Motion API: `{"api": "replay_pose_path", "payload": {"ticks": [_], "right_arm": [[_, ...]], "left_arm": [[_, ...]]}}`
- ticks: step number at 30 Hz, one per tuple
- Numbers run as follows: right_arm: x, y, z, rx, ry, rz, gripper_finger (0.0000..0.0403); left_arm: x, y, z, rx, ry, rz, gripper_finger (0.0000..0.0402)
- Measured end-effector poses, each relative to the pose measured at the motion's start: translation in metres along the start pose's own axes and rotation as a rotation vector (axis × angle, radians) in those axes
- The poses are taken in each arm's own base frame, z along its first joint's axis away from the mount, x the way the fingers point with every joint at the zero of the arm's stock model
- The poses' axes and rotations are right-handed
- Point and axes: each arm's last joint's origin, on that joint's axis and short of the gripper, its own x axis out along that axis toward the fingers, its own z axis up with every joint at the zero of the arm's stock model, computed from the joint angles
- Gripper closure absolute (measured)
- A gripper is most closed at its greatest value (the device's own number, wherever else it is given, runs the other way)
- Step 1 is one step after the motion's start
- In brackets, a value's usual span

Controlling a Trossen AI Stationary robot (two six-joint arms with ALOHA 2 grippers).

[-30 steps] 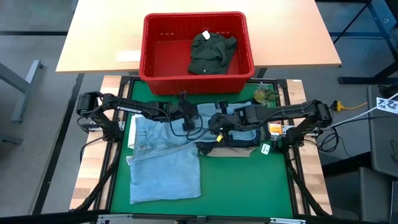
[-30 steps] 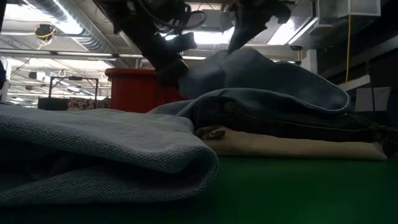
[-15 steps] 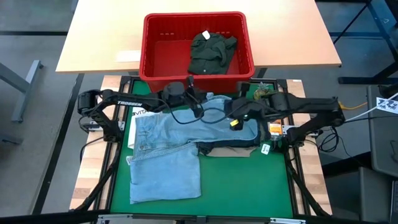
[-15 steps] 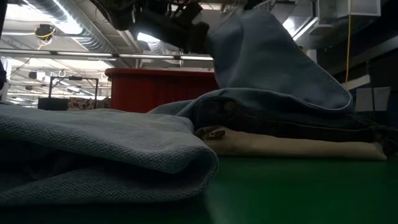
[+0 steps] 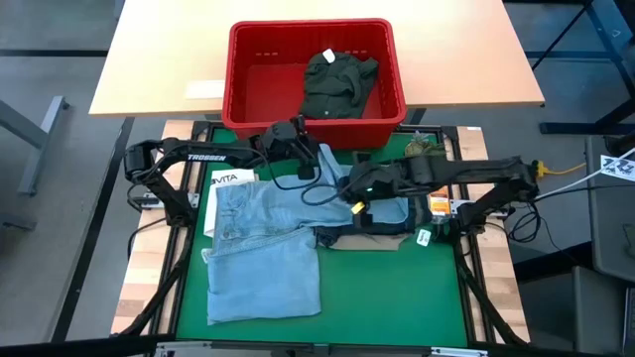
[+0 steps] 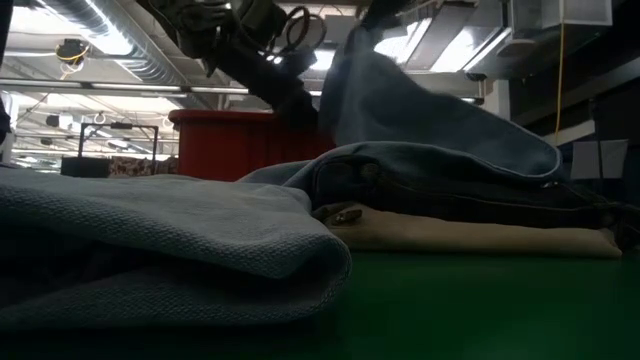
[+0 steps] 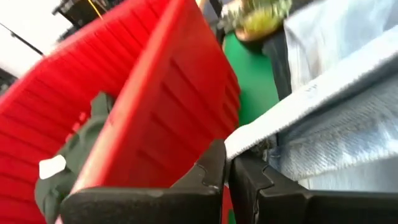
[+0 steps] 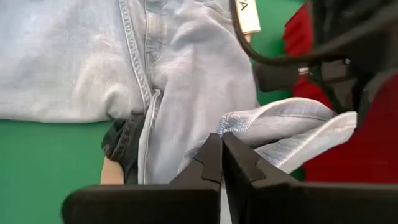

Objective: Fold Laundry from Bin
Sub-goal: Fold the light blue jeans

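Both grippers are pinching the same pair of light blue jeans by one raised hem. The left gripper has its fingers pressed together on the pale edge of the cloth, right up against the red wall of the bin. The right gripper is clamped on a bunched fold of the same denim, with the left arm's gripper showing dark in the upper right of its picture.

From overhead, the left gripper sits just below the bin's lower rim, a little left of centre, and the right gripper lies slightly lower and to its right. The rest of the jeans is spread flat on the green mat toward the lower left of the frame. Under the right arm lies a stack of dark navy jeans on beige trousers. A dark olive-green piece is in the bin's upper right part.

From table height the lifted leg hangs like a sail over the stack.

What worries me: the left pinch looks to catch only the thin edge, so a pull could slip it free and drop the leg crooked. The left gripper is also close enough to the bin that it might nudge it. And the hanging cloth could drag across the finished stack and rumple it.
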Motion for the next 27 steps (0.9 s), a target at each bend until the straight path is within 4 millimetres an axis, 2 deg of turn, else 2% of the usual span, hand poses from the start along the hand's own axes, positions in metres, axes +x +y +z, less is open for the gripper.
{"api": "replay_pose_path", "payload": {"ticks": [4, 10, 19, 23, 27], "right_arm": [[0.026, 0.005, 0.002, -0.01, 0.046, 0.017, 0.0402], [0.051, 0.011, 0.006, -0.014, 0.054, 0.048, 0.0402], [0.07, 0.015, 0.012, 0.067, 0.018, 0.089, 0.0399], [0.07, 0.016, 0.012, 0.067, 0.016, 0.108, 0.0375], [0.07, 0.017, 0.013, 0.087, 0.009, 0.115, 0.032]], "left_arm": [[0.0, -0.001, -0.007, 0.023, 0.07, -0.017, 0.0393], [-0.002, -0.009, -0.013, 0.177, 0.193, -0.004, 0.0392], [-0.007, -0.024, -0.019, 0.23, 0.309, -0.054, 0.0391], [-0.01, -0.03, -0.015, 0.257, 0.333, -0.004, 0.039], [-0.01, -0.031, -0.014, 0.263, 0.356, 0.036, 0.039]]}}
